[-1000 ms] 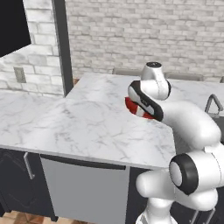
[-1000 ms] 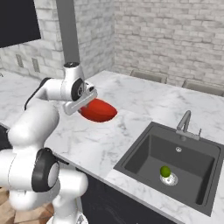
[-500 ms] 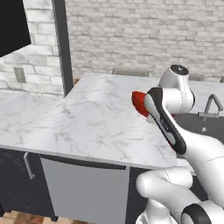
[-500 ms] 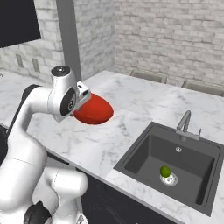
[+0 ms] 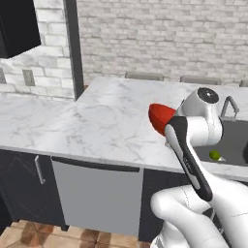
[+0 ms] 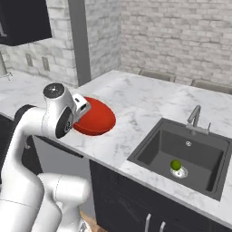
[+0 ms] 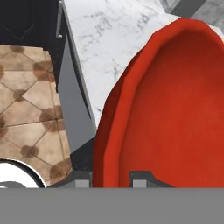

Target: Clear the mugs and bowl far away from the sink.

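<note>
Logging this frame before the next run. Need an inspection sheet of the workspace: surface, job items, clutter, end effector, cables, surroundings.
Surface: white marble counter, bare around the bowl.
Job's things: red bowl tilted, its rim gripped, over the counter's front part; sink to the right, apart from it. Mugs: nothing seen.
Clutter: small green fruit by the sink drain.
End effector: closed on the bowl's rim, one fingertip each side.
Cables: nothing seen.
Surroundings: brick wall, faucet, dark cabinets below, tiled floor.
</note>
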